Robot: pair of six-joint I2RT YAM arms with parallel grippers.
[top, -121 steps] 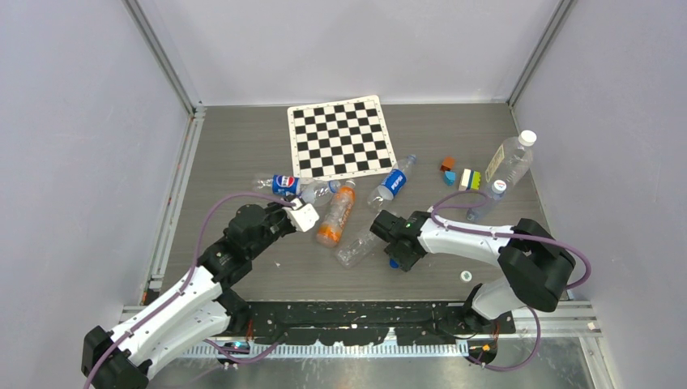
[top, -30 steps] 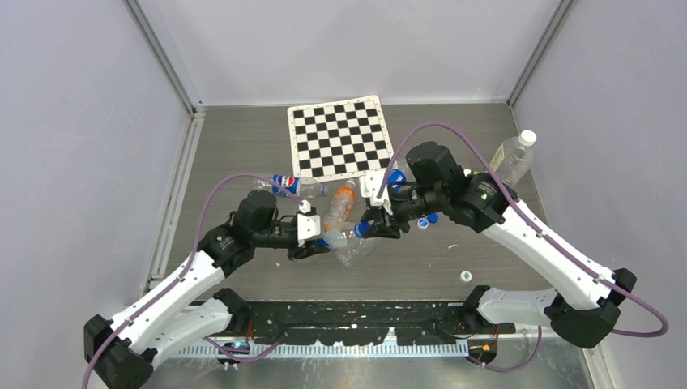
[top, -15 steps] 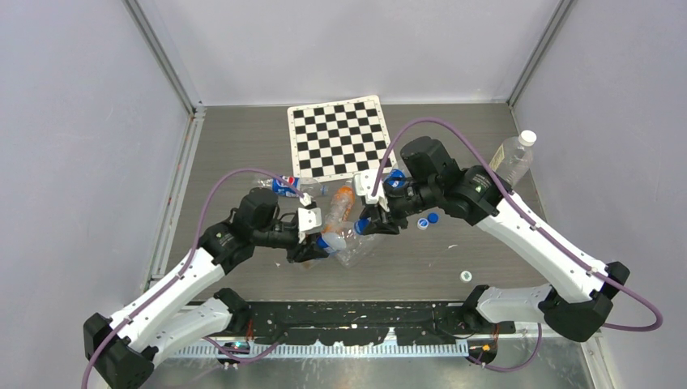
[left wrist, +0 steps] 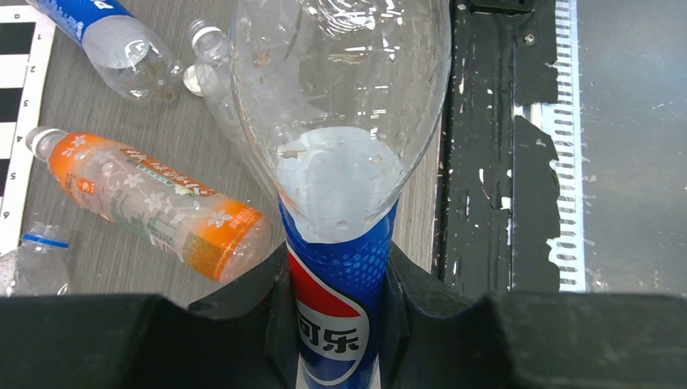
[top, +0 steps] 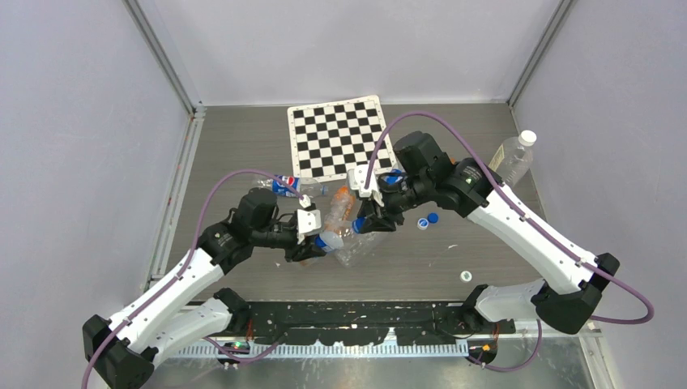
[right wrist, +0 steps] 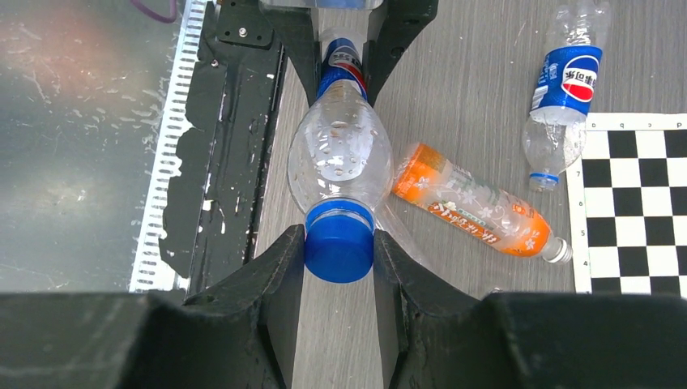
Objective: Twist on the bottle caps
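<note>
My left gripper [left wrist: 336, 271] is shut on the blue-labelled body of a clear Pepsi bottle [left wrist: 340, 121], held up off the table with its neck pointing toward the right arm. A blue bottle cap [right wrist: 339, 241] sits on that neck, and my right gripper [right wrist: 339, 253] is shut on it, fingers [right wrist: 279, 275] pressed to both sides. From above, the two grippers [top: 312, 243] [top: 364, 224] meet at the held bottle [top: 334, 237] over mid-table. Two loose blue caps [top: 422, 223] and a white cap [top: 467, 276] lie on the table to the right.
An orange-labelled bottle [top: 340, 207], a second Pepsi bottle [top: 288, 185] and a clear bottle [top: 356, 248] lie under and behind the grippers. A capped clear bottle [top: 512, 158] lies at the far right. The checkerboard [top: 340, 138] lies at the back. A black rail [top: 356, 316] borders the near edge.
The right arm has risen high and shifted to the left with the blue cap, its gripper staying shut. The left gripper keeps its hold on the bottle, but has moved and turned.
</note>
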